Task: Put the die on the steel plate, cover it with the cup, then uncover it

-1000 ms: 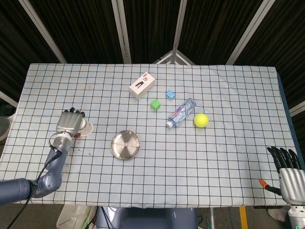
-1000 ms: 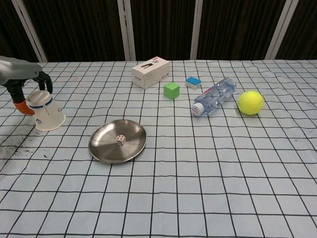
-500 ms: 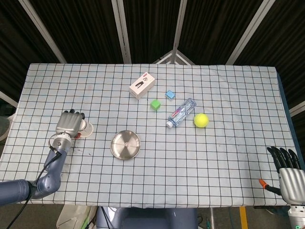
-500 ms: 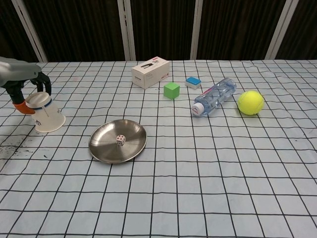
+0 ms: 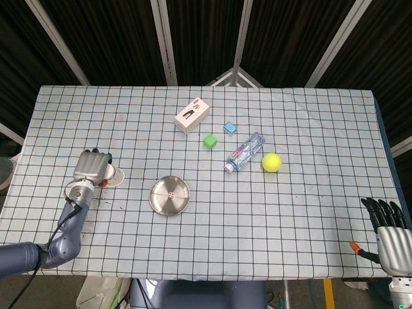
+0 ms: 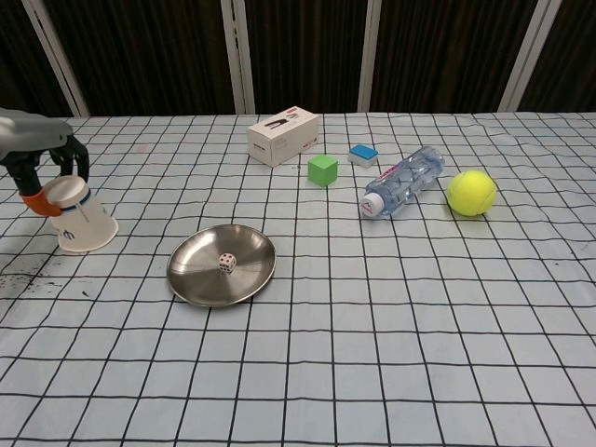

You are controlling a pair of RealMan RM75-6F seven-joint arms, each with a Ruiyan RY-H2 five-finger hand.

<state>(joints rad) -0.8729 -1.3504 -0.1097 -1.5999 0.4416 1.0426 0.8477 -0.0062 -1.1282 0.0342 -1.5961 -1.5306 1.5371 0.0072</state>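
A small white die (image 6: 225, 263) (image 5: 170, 192) lies in the middle of the round steel plate (image 6: 191, 282) (image 5: 157, 201) near the table's front left. Left of the plate a white paper cup (image 6: 82, 221) (image 5: 116, 176) stands mouth down and tilted, its mouth resting on the cloth. My left hand (image 6: 39, 160) (image 5: 91, 168) grips the cup's raised base from above, fingers curled around it. My right hand (image 5: 390, 235) hangs off the table's front right corner, fingers straight and apart, holding nothing; the chest view does not show it.
Behind the plate lie a white box (image 6: 283, 135), a green cube (image 6: 322, 169), a small blue block (image 6: 362, 154), a plastic bottle (image 6: 403, 182) on its side and a yellow tennis ball (image 6: 470, 192). Dark specks mark the cloth at the front left (image 6: 28, 277).
My left hand has shifted a little to the left with the cup, away from the plate. The die, the plate and the right hand have not moved.
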